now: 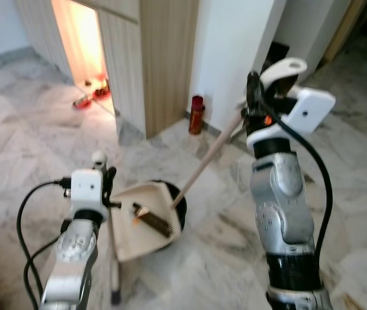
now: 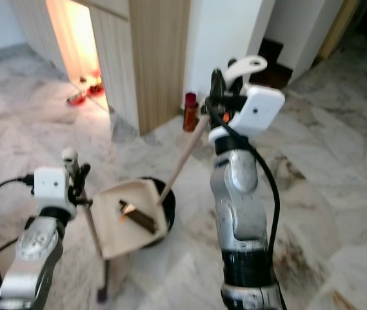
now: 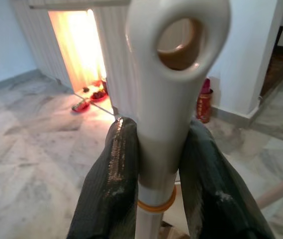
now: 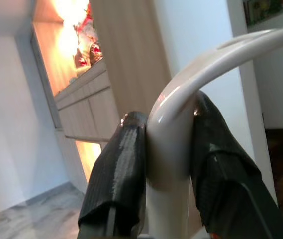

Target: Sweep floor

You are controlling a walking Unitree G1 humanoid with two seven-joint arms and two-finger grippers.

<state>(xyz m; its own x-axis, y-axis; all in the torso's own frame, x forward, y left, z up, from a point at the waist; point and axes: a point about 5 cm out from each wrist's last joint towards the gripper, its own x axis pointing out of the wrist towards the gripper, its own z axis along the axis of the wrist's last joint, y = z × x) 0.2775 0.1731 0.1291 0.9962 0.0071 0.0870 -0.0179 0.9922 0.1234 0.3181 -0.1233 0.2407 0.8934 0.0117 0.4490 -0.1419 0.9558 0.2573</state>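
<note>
Left eye view: the left tool (image 1: 255, 97) pinches the long broom (image 1: 206, 161); the right tool (image 1: 106, 184) pinches the cream plastic dustpan (image 1: 141, 219) on the marble floor (image 1: 28, 148). Both seem light and stiff, best held near the handle tops.

Head stereo pair looks down and forward; two wrist cameras sit very close behind their fingers.

Both eye views look from the robot's head down at the marble floor (image 1: 35, 142), toward the far wood-panelled wall (image 1: 167, 58) and its lit opening; they share the whole scene, slightly offset sideways. The red can (image 1: 197, 114) by the wall, the dustpan (image 1: 141, 219) and both arms appear in each. The left wrist view looks along the left gripper (image 3: 163, 184), very near a white handle end (image 3: 173, 55), facing the same lit opening and red can. The right wrist view looks along the right gripper (image 4: 168, 184), tilted upward at the wall panels and lit opening.
</note>
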